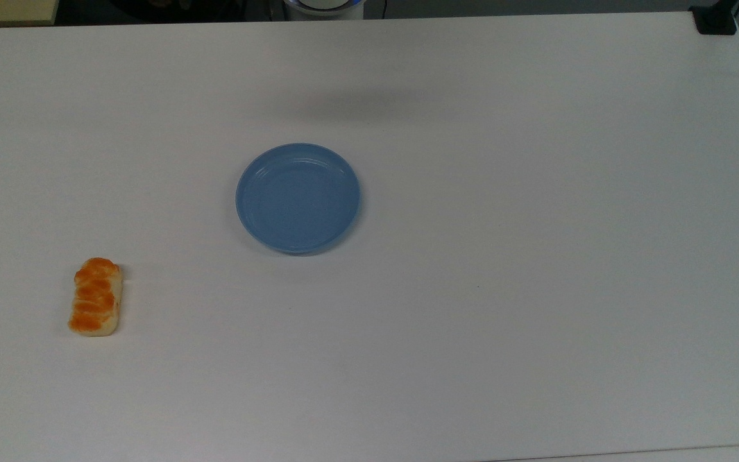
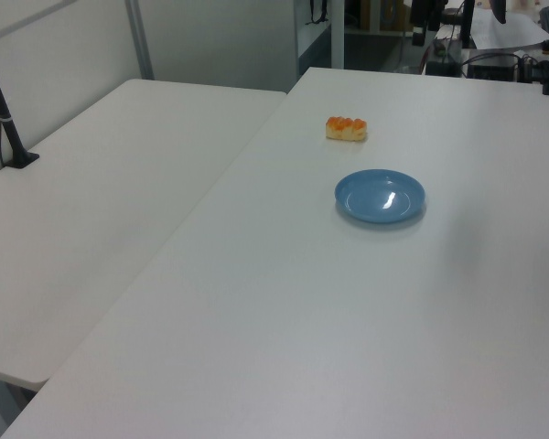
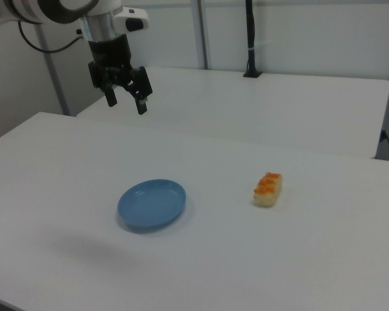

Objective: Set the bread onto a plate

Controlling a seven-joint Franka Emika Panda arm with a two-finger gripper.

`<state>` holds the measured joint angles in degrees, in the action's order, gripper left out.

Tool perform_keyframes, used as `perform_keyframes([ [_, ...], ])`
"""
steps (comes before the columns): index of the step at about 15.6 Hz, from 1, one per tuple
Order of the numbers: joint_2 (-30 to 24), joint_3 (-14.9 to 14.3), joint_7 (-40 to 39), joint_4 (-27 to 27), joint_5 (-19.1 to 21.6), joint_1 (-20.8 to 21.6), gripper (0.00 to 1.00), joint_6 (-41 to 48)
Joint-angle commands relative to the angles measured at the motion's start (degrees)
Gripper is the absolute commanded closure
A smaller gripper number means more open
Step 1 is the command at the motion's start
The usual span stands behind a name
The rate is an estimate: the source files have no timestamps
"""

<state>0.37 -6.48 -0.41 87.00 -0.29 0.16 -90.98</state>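
Note:
The bread (image 1: 95, 297), a small loaf with an orange-brown braided top and cream sides, lies on the white table at the top view's lower left. The same bread (image 2: 346, 128) (image 3: 268, 188) rests apart from the plate in both side views. The round light blue plate (image 1: 298, 197) (image 2: 380, 196) (image 3: 152, 204) sits empty near the table's middle. In the right view my gripper (image 3: 126, 103) hangs high above the table, up and to the left of the plate, open with nothing between its black fingers.
A second white table (image 2: 91, 229) adjoins the first. A black post on a clamp (image 2: 7, 128) (image 3: 249, 39) stands on that second table. A black clamp (image 1: 716, 19) sits at the top view's upper right corner.

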Motion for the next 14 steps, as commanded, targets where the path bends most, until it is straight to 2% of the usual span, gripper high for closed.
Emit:
perform_keyframes([
  [1,-0.5,-0.2,0.7,0.5,0.9,0.0,0.0,-1.8],
  [14,-0.5,0.1,-0.4,0.4,0.4,0.0,0.0,-2.4],
])
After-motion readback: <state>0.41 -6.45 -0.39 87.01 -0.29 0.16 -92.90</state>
